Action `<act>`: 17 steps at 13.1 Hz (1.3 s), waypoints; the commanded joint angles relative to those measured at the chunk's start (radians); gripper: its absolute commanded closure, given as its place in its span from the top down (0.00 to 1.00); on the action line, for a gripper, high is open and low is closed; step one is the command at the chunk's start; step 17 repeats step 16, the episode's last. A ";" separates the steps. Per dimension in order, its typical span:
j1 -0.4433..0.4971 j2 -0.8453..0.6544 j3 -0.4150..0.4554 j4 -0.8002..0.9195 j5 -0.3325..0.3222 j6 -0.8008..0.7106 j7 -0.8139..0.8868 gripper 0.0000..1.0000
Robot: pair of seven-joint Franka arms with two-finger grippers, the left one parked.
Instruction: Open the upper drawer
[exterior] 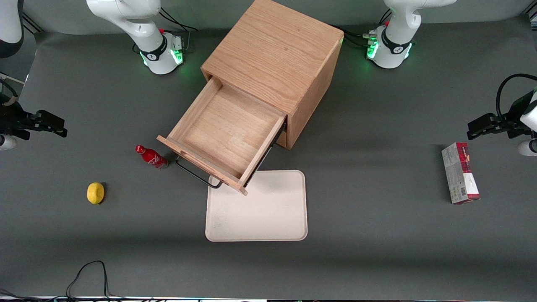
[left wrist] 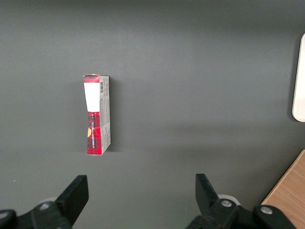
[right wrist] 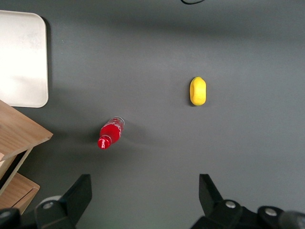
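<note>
The oak cabinet (exterior: 281, 54) stands at the middle of the table. Its upper drawer (exterior: 226, 132) is pulled far out, and the shallow wooden box has nothing in it. The long black wire handle (exterior: 196, 173) hangs off the drawer front, nearer to the front camera. A corner of the drawer front (right wrist: 21, 134) shows in the right wrist view. My gripper (exterior: 63, 129) hovers toward the working arm's end of the table, well apart from the drawer. Its fingers are open (right wrist: 145, 183) with nothing but grey table between them.
A red bottle (exterior: 151, 157) (right wrist: 110, 133) lies beside the drawer front. A yellow lemon (exterior: 95, 193) (right wrist: 198, 90) sits nearer the front camera. A cream tray (exterior: 268, 214) lies in front of the drawer. A red-and-white box (exterior: 460, 173) (left wrist: 97, 114) lies toward the parked arm's end.
</note>
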 commanded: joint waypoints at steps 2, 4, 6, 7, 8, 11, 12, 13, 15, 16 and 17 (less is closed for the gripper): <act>0.006 -0.019 -0.003 -0.007 0.022 -0.013 0.022 1.00; 0.012 -0.019 -0.006 -0.007 0.022 -0.014 0.022 1.00; 0.051 -0.019 -0.044 -0.007 0.022 -0.016 0.045 1.00; 0.059 -0.019 -0.053 -0.007 0.024 -0.016 0.056 1.00; 0.059 -0.018 -0.053 -0.007 0.024 -0.016 0.058 1.00; 0.058 -0.019 -0.059 -0.007 0.062 -0.037 0.093 1.00; 0.056 -0.019 -0.059 -0.007 0.064 -0.039 0.100 1.00; 0.056 -0.019 -0.061 -0.007 0.064 -0.039 0.099 1.00; 0.056 -0.019 -0.061 -0.007 0.064 -0.039 0.097 1.00; 0.056 -0.019 -0.061 -0.007 0.064 -0.039 0.097 1.00; 0.056 -0.019 -0.061 -0.007 0.064 -0.039 0.097 1.00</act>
